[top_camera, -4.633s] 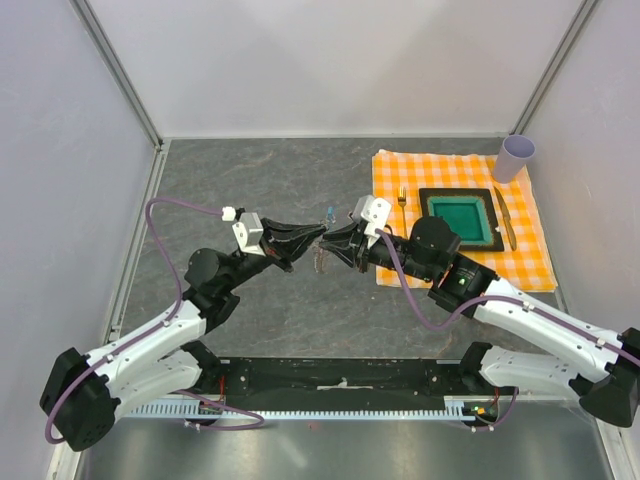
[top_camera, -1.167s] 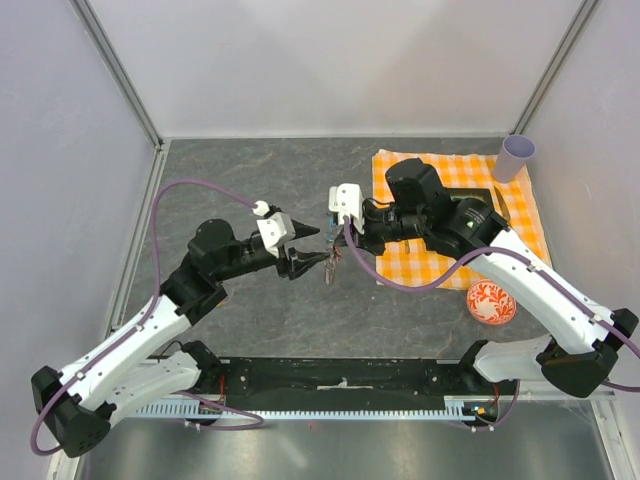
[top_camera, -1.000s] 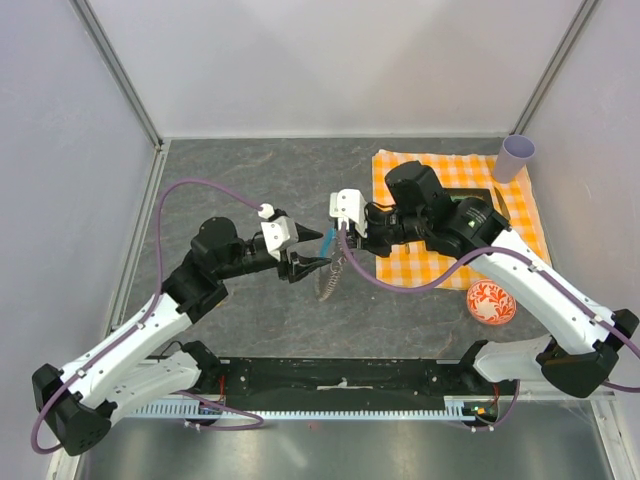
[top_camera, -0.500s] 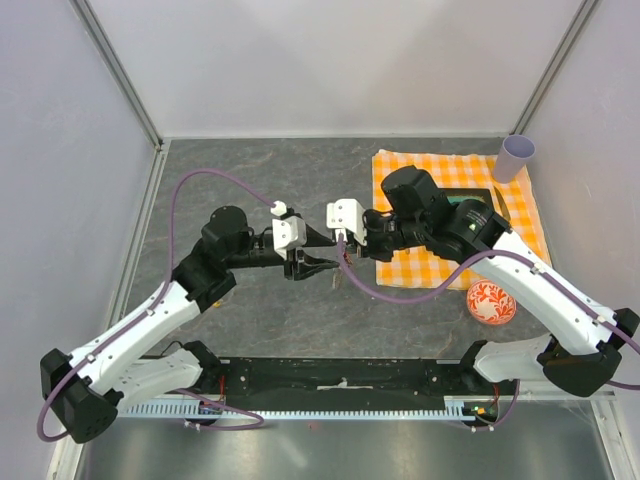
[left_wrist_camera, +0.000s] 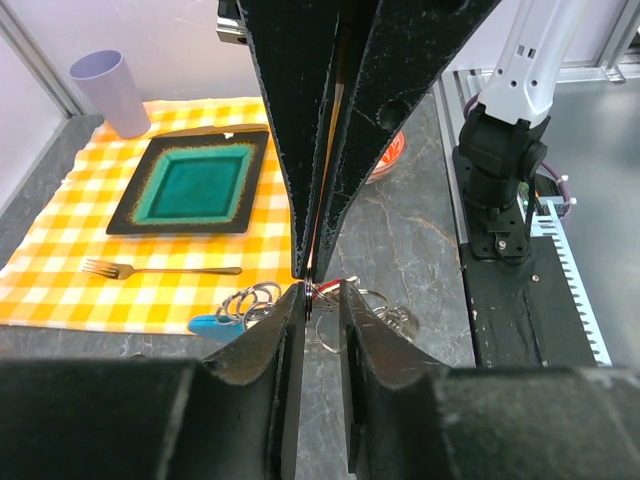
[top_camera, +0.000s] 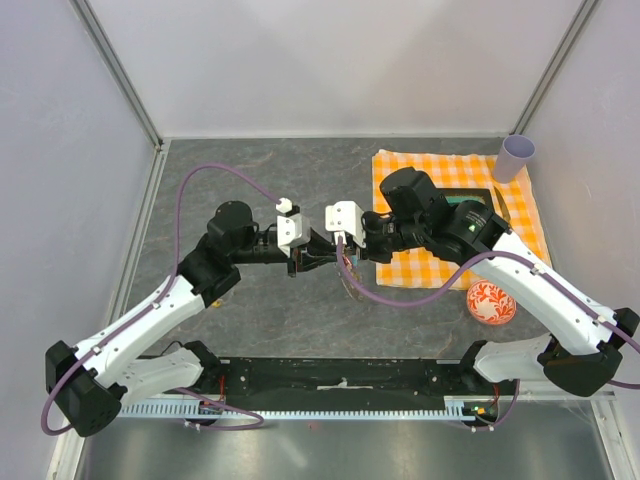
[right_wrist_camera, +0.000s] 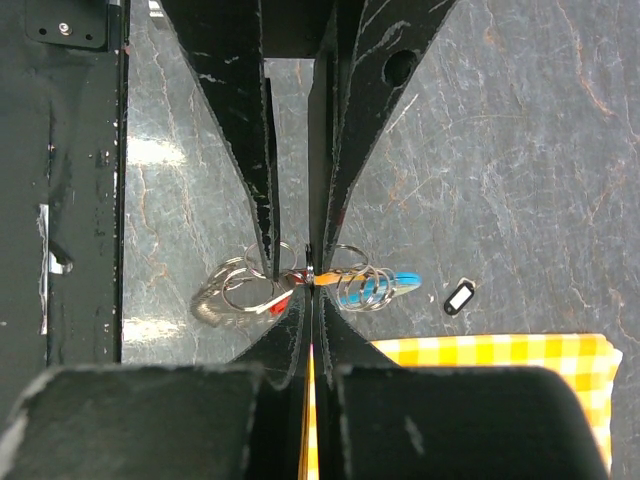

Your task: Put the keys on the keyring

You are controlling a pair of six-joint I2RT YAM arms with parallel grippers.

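The two arms meet tip to tip above the middle of the dark counter (top_camera: pixel 250 180). The left pincer (top_camera: pixel 318 261) is drawn narrow, with only a slit between its tips. The key (right_wrist_camera: pixel 278 301) shows its red head right at that slit, but I cannot tell whether the left pincer grips it. The right pincer (top_camera: pixel 336 257) is pressed nearly shut on a ring of the keyring (right_wrist_camera: pixel 362 288).

The keyring spreads to both sides of the meeting tips. Its curved blue piece and a few rings lie toward the far side. A bunch of silver rings, with the red head tucked against them, lies toward the near side.

A small black-and-white fob (right_wrist_camera: pixel 460 297) lies on the counter near the left edge of the checked cloth (top_camera: pixel 400 170). On that cloth are a fork (left_wrist_camera: pixel 160 269), a green plate (left_wrist_camera: pixel 190 185) and, at the far right, a lilac cup (left_wrist_camera: pixel 110 90).
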